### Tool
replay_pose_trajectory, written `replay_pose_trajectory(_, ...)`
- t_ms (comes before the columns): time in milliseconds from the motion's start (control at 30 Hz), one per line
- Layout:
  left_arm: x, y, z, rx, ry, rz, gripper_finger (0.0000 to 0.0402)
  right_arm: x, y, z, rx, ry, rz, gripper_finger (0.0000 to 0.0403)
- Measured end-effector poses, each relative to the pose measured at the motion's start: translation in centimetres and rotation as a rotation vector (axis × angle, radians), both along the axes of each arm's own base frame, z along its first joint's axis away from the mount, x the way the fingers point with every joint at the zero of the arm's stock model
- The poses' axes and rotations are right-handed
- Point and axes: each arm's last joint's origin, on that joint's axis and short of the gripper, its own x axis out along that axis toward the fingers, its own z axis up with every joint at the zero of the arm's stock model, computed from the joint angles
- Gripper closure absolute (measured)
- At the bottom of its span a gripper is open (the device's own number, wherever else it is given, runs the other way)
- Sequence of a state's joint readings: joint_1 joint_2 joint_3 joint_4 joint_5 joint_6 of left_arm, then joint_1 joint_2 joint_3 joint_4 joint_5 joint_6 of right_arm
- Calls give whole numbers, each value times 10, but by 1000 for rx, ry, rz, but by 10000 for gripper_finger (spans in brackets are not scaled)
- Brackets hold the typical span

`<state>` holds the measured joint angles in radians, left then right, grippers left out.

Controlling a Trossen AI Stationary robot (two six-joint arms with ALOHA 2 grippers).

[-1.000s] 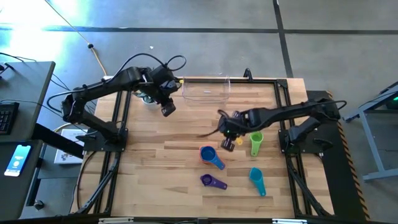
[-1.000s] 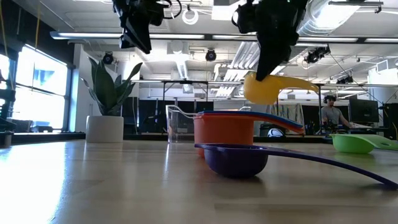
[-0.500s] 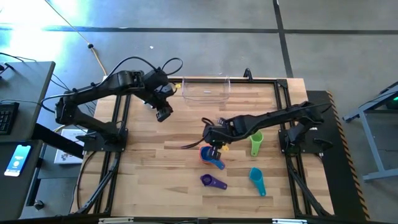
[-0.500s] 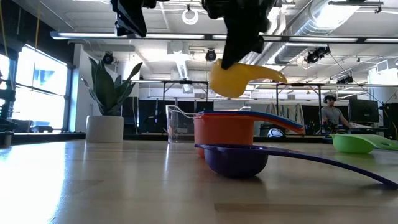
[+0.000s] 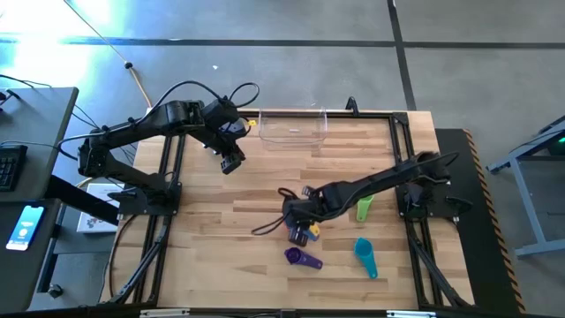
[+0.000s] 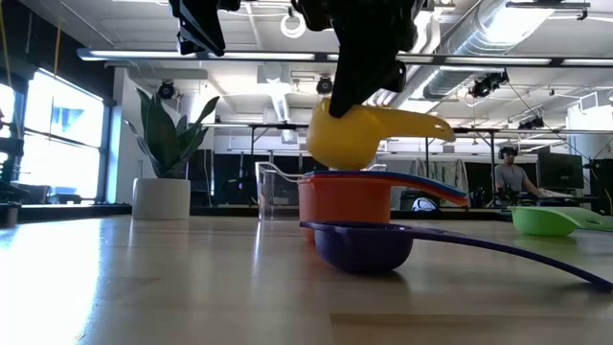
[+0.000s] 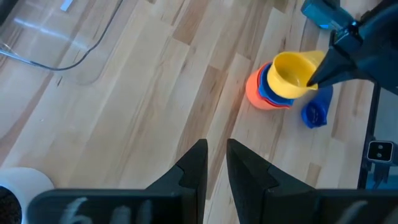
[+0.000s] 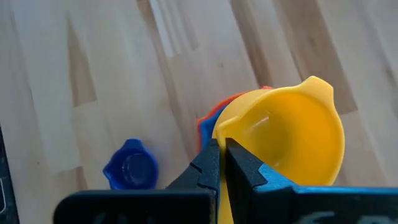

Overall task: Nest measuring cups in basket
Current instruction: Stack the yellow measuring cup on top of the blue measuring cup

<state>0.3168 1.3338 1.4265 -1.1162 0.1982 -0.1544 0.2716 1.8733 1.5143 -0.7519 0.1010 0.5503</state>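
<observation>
Overhead first, operator: your right gripper (image 5: 301,231) sits low over the middle of the table (image 5: 229,212), clamped on the yellow cup (image 5: 312,229), right above the stacked cups. Purple cup (image 5: 302,258) lies at its 6 o'clock, teal cup (image 5: 365,255) out toward 4 o'clock, green cup (image 5: 363,206) at about 2 o'clock, partly under the right arm. Your basket (image 5: 292,127) waits at the far edge, at 12 o'clock from that cluster, and well apart from it. Left gripper (image 5: 231,162) hangs off the basket's near-left corner, at 8 o'clock from it, carrying nothing.

Low view now: yellow cup (image 6: 352,134) hangs tilted, pinched at its rim by the dark right gripper (image 6: 343,92), its bowl just above the orange cup (image 6: 343,210) with a blue cup's (image 6: 428,186) handle sticking out. Purple cup (image 6: 365,245) rests in front, green cup (image 6: 552,219) at 3 o'clock, white plant pot (image 6: 161,197) at 9 o'clock.

Left wrist view: your left fingers (image 7: 194,175) stand slightly apart, gripping nothing, over bare wood; the yellow cup (image 7: 291,75) tops the orange-and-blue stack beyond.

Right wrist view: fingers (image 8: 210,165) pressed tight on the yellow cup's (image 8: 292,140) rim, orange and blue edges peeking out beneath.
</observation>
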Motion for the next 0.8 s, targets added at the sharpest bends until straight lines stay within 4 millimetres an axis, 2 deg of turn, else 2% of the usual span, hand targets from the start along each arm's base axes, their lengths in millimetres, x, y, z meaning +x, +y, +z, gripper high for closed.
replay_pose_trajectory(233,0,0,0,-1,6,-2,353,3,6,-15,0,44,-2,403)
replay_pose_trajectory(533,-2,-2,-1,-8,29,-5,353,3,6,-19,-26,61,12,402)
replay_pose_trajectory(800,-3,-2,-2,-4,43,-20,353,3,6,-19,-35,58,22,361)
